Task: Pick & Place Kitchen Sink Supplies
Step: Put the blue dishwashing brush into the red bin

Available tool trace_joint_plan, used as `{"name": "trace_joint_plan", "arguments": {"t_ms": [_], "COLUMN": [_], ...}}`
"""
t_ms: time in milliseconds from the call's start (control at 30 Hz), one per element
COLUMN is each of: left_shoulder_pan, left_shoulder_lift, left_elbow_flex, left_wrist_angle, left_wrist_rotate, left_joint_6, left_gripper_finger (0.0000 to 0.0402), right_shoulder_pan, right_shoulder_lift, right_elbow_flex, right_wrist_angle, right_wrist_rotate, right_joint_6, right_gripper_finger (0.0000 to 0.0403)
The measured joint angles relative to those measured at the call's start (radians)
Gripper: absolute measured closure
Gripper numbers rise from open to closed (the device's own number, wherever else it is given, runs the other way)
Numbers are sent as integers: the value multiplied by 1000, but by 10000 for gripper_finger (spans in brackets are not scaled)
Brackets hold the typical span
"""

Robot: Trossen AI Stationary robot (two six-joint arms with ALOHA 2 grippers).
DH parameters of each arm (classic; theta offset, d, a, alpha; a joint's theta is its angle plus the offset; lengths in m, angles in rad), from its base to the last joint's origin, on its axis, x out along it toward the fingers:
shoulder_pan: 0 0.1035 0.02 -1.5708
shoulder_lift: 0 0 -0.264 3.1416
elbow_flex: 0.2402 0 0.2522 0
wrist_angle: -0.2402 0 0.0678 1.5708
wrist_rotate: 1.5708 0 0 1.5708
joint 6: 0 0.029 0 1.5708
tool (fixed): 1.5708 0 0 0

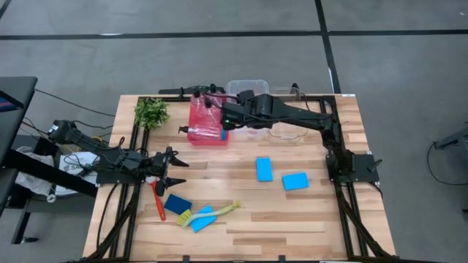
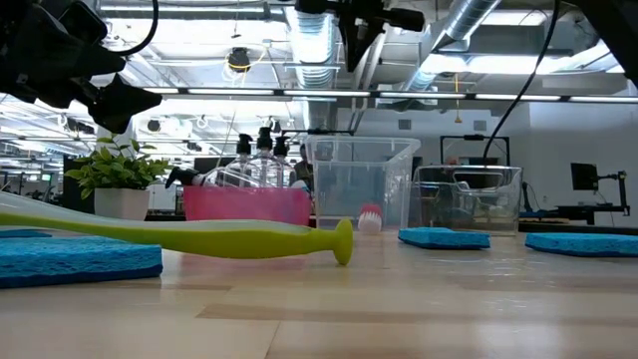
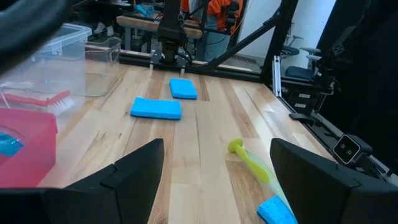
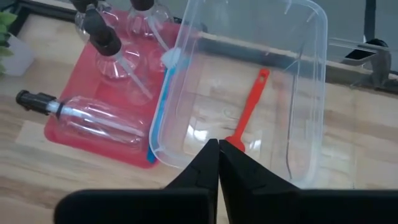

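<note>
A blue brush (image 4: pixel 163 93) lies inside the red tray beside the clear bin at upper centre, near the right gripper (image 4: pixel 218 163), fingers closed and empty; the left gripper (image 1: pixel 172 169) waits open at the table's (image 1: pixel 292 219) left.

No legible text, labels, brand marks, numbers or signs appear in any view — none on the bottles, sponges, brushes, bins, tray or arms. Background room fixtures carry markings too small to read — none can be made out.
</note>
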Motion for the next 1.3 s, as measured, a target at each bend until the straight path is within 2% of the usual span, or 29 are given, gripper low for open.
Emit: {"name": "trace_joint_plan", "arguments": {"t_ms": [333, 633, 867, 1000, 1100, 1300], "left_shoulder_pan": [0, 0, 0, 0, 0, 0], "left_shoulder_lift": [0, 0, 0, 0, 0, 13], "left_elbow_flex": [0, 0, 0, 0, 0, 0], "left_wrist_angle": [-1, -2, -2, -2, -2, -3], "left_wrist_rotate": [0, -45, -123, -216, -305, -399], "left_joint_6": [0, -47, -128, -167, -232, -266], "left_gripper_finger": [105, 105, 105, 105, 105, 105], "right_shoulder_pan": [25, 63, 77, 50, 13, -75], "right_shoulder_lift": [0, 0, 0, 0, -8, -67], "right_elbow_flex": [0, 0, 0, 0, 0, 0], "right_wrist_angle": [1, -1, -4, 4, 9, 44], "right_wrist_rotate": [-1, -54, -54, -62, -97, -231], "right_joint_6": [-114, -464, -782, -940, -1039, -1219], "right_gripper_finger": [393, 401, 402, 402, 402, 402]}}
